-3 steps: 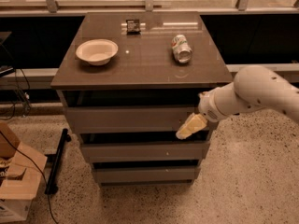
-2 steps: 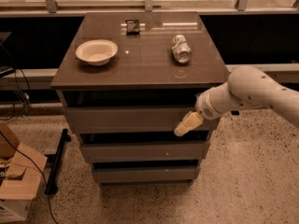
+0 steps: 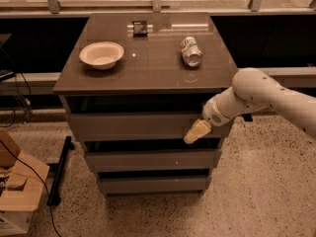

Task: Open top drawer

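The top drawer [image 3: 133, 126] is the widest grey-brown, handle-less front, right under the glossy cabinet top [image 3: 148, 65]. It stands a little forward of the dark gap above it. My gripper [image 3: 197, 131], with cream-coloured fingers, sits in front of the right end of this drawer front, at its lower edge. My white arm reaches in from the right. The narrower middle drawer front [image 3: 150, 159] and the smallest bottom front [image 3: 153, 184] lie below.
On the cabinet top stand a white bowl [image 3: 101, 55], a can lying on its side [image 3: 191, 51] and a small dark object [image 3: 140, 27]. A cardboard box [image 3: 17, 191] and a black bar with cables lie on the floor at the left.
My gripper and arm have shifted slightly left along the top drawer's front. The drawers look the same as before.
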You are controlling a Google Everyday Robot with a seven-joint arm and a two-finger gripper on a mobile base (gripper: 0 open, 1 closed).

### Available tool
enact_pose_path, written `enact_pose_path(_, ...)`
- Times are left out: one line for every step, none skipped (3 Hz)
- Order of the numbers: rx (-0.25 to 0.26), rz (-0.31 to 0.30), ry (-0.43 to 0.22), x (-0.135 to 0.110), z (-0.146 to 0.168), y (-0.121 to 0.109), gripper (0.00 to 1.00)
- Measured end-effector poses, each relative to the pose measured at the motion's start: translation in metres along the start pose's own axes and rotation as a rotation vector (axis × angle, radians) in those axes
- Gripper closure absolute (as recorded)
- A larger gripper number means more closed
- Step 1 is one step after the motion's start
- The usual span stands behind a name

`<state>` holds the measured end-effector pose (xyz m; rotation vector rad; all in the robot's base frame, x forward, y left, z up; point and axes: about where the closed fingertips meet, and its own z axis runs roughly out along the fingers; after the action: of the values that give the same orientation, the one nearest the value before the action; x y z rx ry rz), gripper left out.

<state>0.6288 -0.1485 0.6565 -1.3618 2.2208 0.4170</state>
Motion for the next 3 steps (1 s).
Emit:
enact_pose_path(-0.039, -0.047, 0.039, 0.0083, -0.0045, 0.0125, 0.41)
enact_pose_path(-0.039, -0.047, 0.039, 0.0064, -0.0073, 0.0125, 0.66)
enact_pose_path(-0.039, -0.047, 0.039, 0.005, -0.0094, 0.0126, 0.62)
